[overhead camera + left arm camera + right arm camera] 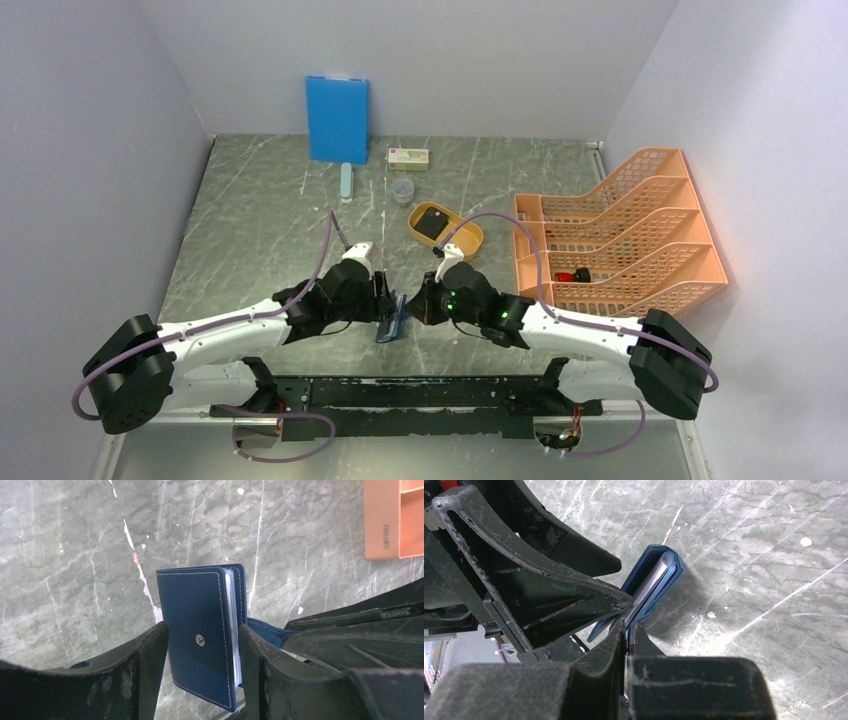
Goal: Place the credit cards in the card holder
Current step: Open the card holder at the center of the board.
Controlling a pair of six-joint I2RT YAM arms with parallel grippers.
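Card holder (pixel 200 640) stood on edge between both arms, front-centre of the table (pixel 75 555) | left gripper (pixel 202 630) opening around its covers | right gripper (pixel 627 626) pinched near-closed, apparently on its flap (pixel 265 627) | pale cards (pixel 229 625) showed inside | step: probably closing | next: wrap flap onto the snap.

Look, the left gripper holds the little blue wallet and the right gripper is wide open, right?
Not quite. The left gripper is opening around the card holder, and the right gripper is pinched shut on its flap, as the right wrist view shows.
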